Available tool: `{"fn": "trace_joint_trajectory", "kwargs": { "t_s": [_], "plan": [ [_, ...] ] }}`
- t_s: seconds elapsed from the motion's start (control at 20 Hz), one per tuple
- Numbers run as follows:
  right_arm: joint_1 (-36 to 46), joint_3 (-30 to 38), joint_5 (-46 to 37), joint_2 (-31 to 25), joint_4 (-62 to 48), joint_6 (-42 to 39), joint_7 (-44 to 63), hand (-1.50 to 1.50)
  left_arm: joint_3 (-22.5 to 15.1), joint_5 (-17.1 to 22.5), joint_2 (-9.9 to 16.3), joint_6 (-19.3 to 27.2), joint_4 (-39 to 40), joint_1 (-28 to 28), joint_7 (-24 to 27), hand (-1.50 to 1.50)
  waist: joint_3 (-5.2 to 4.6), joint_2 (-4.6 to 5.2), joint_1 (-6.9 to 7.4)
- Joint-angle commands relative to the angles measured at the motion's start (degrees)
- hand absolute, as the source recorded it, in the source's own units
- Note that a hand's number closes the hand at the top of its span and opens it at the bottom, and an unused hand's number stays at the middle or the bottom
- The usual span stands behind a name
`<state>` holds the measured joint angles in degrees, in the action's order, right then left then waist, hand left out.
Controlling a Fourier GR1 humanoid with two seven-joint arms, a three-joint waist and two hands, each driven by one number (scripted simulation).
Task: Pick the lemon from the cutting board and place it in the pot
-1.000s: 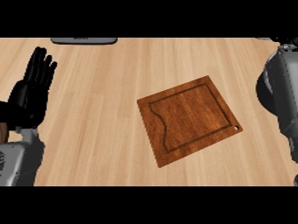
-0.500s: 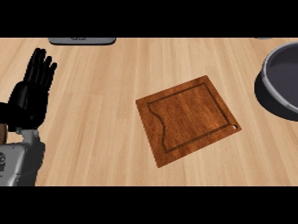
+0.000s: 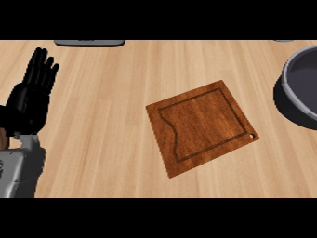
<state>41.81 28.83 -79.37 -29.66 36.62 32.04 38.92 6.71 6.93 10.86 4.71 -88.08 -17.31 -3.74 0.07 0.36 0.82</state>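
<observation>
Right arm gone from view since a second ago: it covered the pot then, and now the pot (image 3: 310, 88) shows unobstructed. My right robot hand is out of frame, so can't tell its state.

Left robot hand (image 3: 32, 95) hasn't moved. Sits at the left edge, fingers straight and pointing up, fully open, holding nothing. Grey forearm (image 3: 9, 173) below it at the lower left corner.

No readable writing or labels anywhere.

Surface (image 3: 106, 130) is light wood grain, planks running front-to-back. Nothing of the room beyond it shows.

Counts:
- 1 cutting board (image 3: 203, 126), dark reddish wood, rotated to a diamond, groove around its edge, small hole at its right corner. Well to the right of my left robot hand, apart from it. Nothing on top of it.
- 1 pot, grey, far right of my left robot hand, past the board, cut by the frame edge. Visible interior is plain grey.
- 1 flat grey object (image 3: 89, 42) at the top edge, just above and right of my left fingertips, mostly cropped.

Lemon: can't see it anywhere, not on the board, not in the visible part of the pot.
</observation>
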Motion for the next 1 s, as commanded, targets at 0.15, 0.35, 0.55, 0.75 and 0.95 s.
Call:
{"fn": "trace_joint_trajectory", "kwargs": {
  "t_s": [0.15, 0.35, 0.55, 0.75, 0.95],
  "plan": [
    [0.67, 9.37, 14.58, 0.00, -8.05, 1.64, -9.07, -1.50, -0.22, -0.12, -0.75, -0.55, 0.41, 1.14, 2.46, 0.00, 0.11, 0.25, 0.17],
    [2.06, 10.53, 19.54, -2.10, -12.66, -2.47, -19.00, -1.50, -1.88, -0.64, -2.44, 0.14, -1.27, 2.65, 1.61, 0.00, 0.08, 0.17, 0.60],
    [3.21, 9.76, 20.23, -2.10, -13.58, 2.96, -25.03, -1.50, 0.95, 0.93, 0.83, -1.11, -1.81, 0.51, -0.84, 0.00, 0.07, 0.18, 0.85],
    [2.49, 14.03, 28.13, 0.60, -9.19, 7.19, -34.54, -1.50, 0.27, 0.25, -0.33, -0.90, -0.46, 1.36, 1.10, 0.00, 0.07, -0.03, 0.02],
    [2.88, 18.49, 34.58, -0.29, -7.69, 9.55, -36.23, -1.50, -0.69, -0.75, -2.18, 0.69, -1.34, 2.93, 1.72, 0.00, 0.05, -0.12, -0.12]
  ]
}}
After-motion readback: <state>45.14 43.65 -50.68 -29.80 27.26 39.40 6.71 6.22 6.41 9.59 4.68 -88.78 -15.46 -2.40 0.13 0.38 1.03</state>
